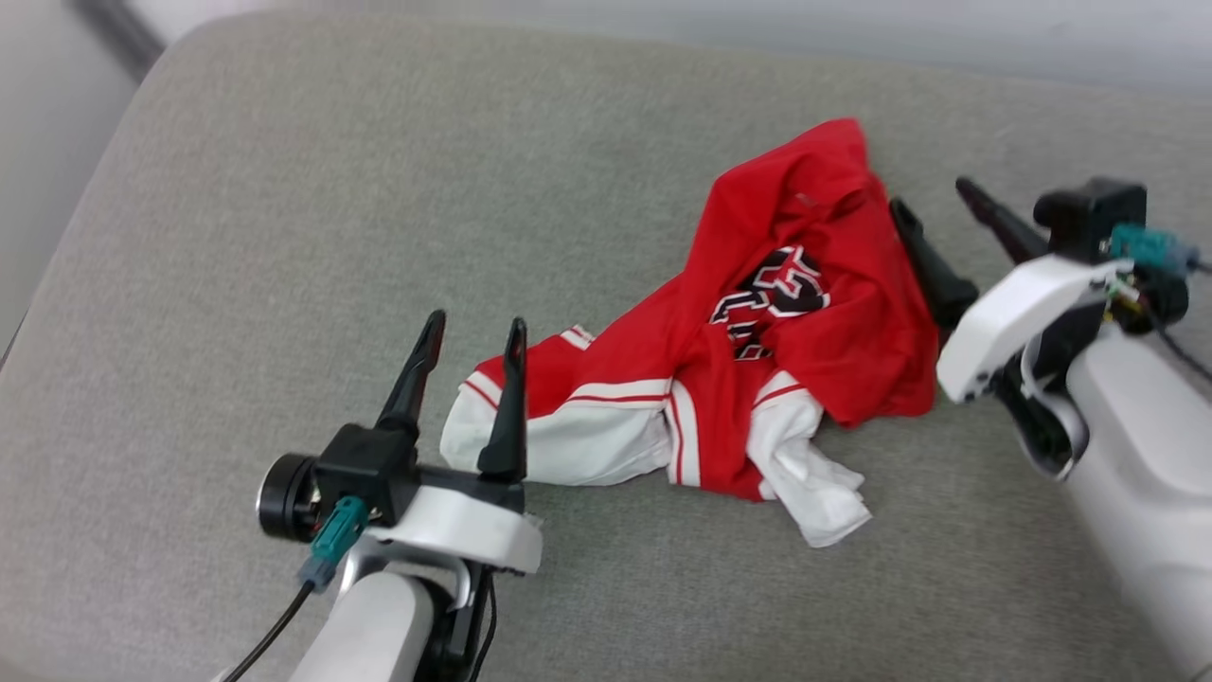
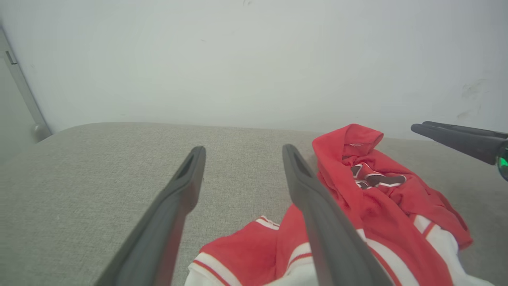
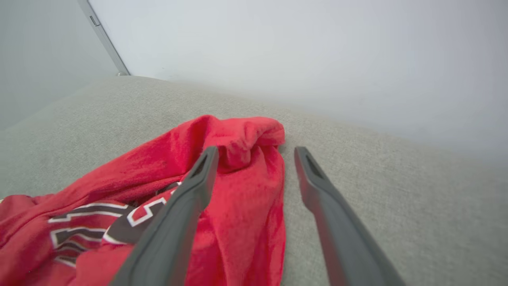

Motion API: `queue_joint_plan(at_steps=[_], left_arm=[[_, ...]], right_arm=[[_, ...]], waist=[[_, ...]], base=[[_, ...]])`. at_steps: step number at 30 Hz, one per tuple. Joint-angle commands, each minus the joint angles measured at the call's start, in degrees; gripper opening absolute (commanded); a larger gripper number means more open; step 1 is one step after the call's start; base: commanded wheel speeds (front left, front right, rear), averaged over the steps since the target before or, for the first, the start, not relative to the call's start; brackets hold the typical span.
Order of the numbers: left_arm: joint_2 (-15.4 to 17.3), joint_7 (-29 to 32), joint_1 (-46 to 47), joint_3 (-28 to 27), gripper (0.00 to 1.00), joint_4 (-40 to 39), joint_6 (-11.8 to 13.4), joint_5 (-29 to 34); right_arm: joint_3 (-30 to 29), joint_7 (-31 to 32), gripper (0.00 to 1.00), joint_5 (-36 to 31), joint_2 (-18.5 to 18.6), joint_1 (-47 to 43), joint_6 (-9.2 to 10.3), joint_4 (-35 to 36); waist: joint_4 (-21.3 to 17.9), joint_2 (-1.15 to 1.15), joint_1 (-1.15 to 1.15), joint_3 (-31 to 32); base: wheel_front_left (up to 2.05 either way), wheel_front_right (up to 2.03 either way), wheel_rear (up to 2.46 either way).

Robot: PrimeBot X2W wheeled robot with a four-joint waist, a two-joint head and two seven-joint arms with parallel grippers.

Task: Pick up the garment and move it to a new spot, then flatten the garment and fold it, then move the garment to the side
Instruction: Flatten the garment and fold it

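Note:
The garment (image 1: pixel 757 341) is a red jersey with white striped sleeves and a black print, lying crumpled on the grey cushion (image 1: pixel 284 237). My right gripper (image 1: pixel 933 194) is open beside its right edge, its fingers spread with nothing between them. In the right wrist view the garment (image 3: pixel 238 190) bunches up under the left finger (image 3: pixel 186 206) of that gripper (image 3: pixel 256 153). My left gripper (image 1: pixel 476 324) stands open at the garment's left end, over a white sleeve. In the left wrist view the garment (image 2: pixel 369 214) lies right of my open left gripper (image 2: pixel 243 150).
The grey cushion's rounded back edge (image 1: pixel 568 38) meets a pale wall (image 2: pixel 254 59). A dark strip (image 1: pixel 114 33) runs at the far left corner. In the left wrist view the right gripper's fingers (image 2: pixel 456 137) reach in from the right.

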State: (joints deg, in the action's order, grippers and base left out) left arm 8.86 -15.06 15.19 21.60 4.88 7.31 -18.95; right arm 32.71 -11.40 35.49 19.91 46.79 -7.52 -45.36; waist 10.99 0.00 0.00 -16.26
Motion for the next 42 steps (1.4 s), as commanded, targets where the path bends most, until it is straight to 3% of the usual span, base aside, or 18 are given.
queue_joint_plan(at_steps=[1, 5, 9, 15, 21, 27, 28, 29, 30, 36, 42], left_arm=[[0.49, -0.13, -0.93, -0.31, 1.00, -0.07, 0.33, -0.26], [1.59, 0.37, -3.11, -1.32, 1.00, -0.78, 1.25, -0.86], [2.25, 0.92, -4.76, -1.77, 1.00, -2.00, 2.05, -1.10], [2.28, 1.60, -5.02, -1.10, 1.00, -3.25, 2.14, -1.17], [1.55, 1.37, -3.91, -0.41, 1.00, -3.64, 2.00, -1.20], [0.93, 0.86, -3.14, -0.36, 1.00, -2.85, 1.85, -1.41], [0.86, 0.79, -3.13, -0.42, 1.00, -2.67, 1.83, -1.41], [0.85, 0.74, -3.17, -0.47, 1.00, -2.47, 1.82, -1.46], [0.84, 0.65, -3.24, -0.53, 1.00, -2.27, 1.82, -1.51], [1.47, 0.37, -4.52, -1.15, 1.00, -1.58, 2.28, -1.77], [2.71, 1.07, -5.83, -1.62, 1.00, -1.90, 2.74, -1.91]], right_arm=[[-0.05, -0.31, 1.00, 0.43, 0.35, -1.87, 0.06, 0.95], [2.95, 7.59, 1.00, 4.58, 0.68, -8.04, 0.05, 7.31], [6.48, 21.39, 1.00, 8.33, 5.14, -12.56, 0.06, 15.58], [7.52, 35.29, 1.00, 9.94, 9.42, -17.78, 0.04, 27.90], [7.41, 43.85, 1.00, 7.44, 9.29, -21.47, 0.04, 35.18], [8.20, 48.67, 1.00, 5.34, 7.21, -23.47, 0.04, 33.57], [8.44, 49.35, 0.67, 5.03, 6.94, -23.90, 0.04, 32.81], [8.53, 49.78, 0.27, 4.73, 6.73, -24.21, 0.04, 32.23], [8.38, 50.00, 0.00, 4.93, 6.30, -24.64, 0.05, 31.91], [5.10, 47.28, 0.00, 4.24, 6.12, -23.59, 0.05, 34.30], [-2.61, 44.16, 0.00, 2.28, 6.41, -24.69, 0.05, 38.07]], waist=[[-2.44, 0.00, 0.00, 2.72], [-4.43, 0.00, 0.00, 5.20], [-5.68, 0.00, 0.00, 6.36], [-5.30, 0.00, 0.00, 5.74], [-3.20, 0.00, 0.00, 3.51], [-1.46, 0.00, 0.00, 1.84], [-1.31, 0.00, 0.00, 1.79], [-1.22, 0.00, 0.00, 1.80], [-1.21, 0.00, 0.00, 1.90], [-2.86, 0.00, 0.00, 4.34], [-5.58, 0.00, 0.00, 7.56]], base=[[0.00, 0.00, 0.00], [0.00, 0.00, 0.00], [0.00, 0.00, 0.00], [0.00, 0.00, 0.00], [0.00, 0.00, 0.00], [0.00, 0.00, 0.00], [0.00, 0.00, 0.00], [0.00, 0.00, 0.00], [0.00, 0.00, 0.00], [0.00, 0.00, 0.00], [0.00, 0.00, 0.00]])
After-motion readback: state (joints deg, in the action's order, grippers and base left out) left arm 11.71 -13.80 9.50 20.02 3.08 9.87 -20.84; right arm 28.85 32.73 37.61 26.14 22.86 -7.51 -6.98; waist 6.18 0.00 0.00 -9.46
